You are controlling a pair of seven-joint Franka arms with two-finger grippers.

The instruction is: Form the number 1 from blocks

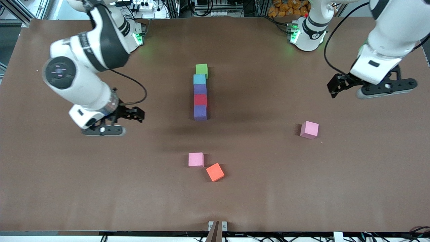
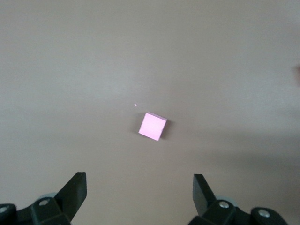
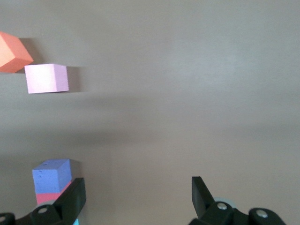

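Five blocks stand in a line mid-table, touching. From the robots' side toward the front camera they run green [image 1: 202, 69], light blue [image 1: 199, 79], purple [image 1: 200, 89], crimson red [image 1: 200, 99], purple [image 1: 200, 112]. The green one sits slightly offset toward the left arm's end. My right gripper [image 1: 135, 114] hangs open and empty above the bare table beside the line, toward the right arm's end. Its wrist view shows the end purple block [image 3: 52, 176] and the red one [image 3: 46, 197] beside its open gripper [image 3: 138, 190]. My left gripper [image 1: 337, 86] is open and empty in the air near the left arm's end [image 2: 139, 187].
A pale pink cube [image 1: 309, 129] [image 2: 153, 126] lies below and ahead of the left gripper. Another pale pink cube [image 1: 196, 159] [image 3: 47, 78] and an orange cube [image 1: 215, 172] [image 3: 13, 51] lie together nearer the front camera than the line. Brown tabletop [image 1: 84, 188] surrounds them.
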